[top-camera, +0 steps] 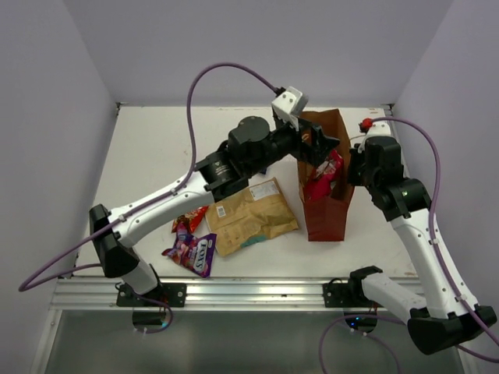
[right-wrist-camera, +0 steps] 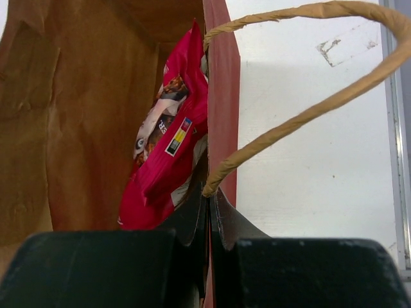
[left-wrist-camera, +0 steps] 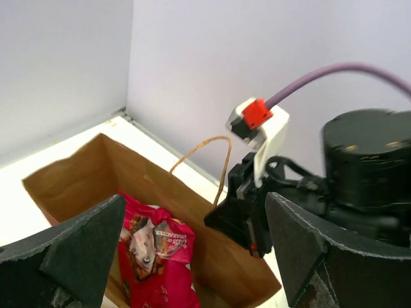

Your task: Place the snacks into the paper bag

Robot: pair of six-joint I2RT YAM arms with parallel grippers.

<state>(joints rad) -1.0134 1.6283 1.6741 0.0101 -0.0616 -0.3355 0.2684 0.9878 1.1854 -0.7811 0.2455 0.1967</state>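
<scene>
The red-brown paper bag (top-camera: 327, 222) stands upright right of the middle, its mouth open. A pink-and-white packet (top-camera: 324, 176) sits inside it, also seen in the left wrist view (left-wrist-camera: 157, 260) and the right wrist view (right-wrist-camera: 170, 163). My left gripper (top-camera: 318, 146) hovers open over the bag's mouth (left-wrist-camera: 192, 202), nothing between its fingers (left-wrist-camera: 83, 253). My right gripper (top-camera: 348, 167) is shut on the bag's right wall (right-wrist-camera: 210, 200), just below a string handle (right-wrist-camera: 308, 109). The tan kraft pouch (top-camera: 251, 212), the small red-orange packet (top-camera: 192, 218) and the purple FOX'S packet (top-camera: 192, 251) lie on the table left of the bag.
The white table (top-camera: 156, 156) is walled in on three sides. A metal rail (top-camera: 249, 292) with both arm bases runs along the near edge. The left arm's forearm reaches across above the tan pouch. The right wrist's camera housing (left-wrist-camera: 258, 123) shows beside the bag.
</scene>
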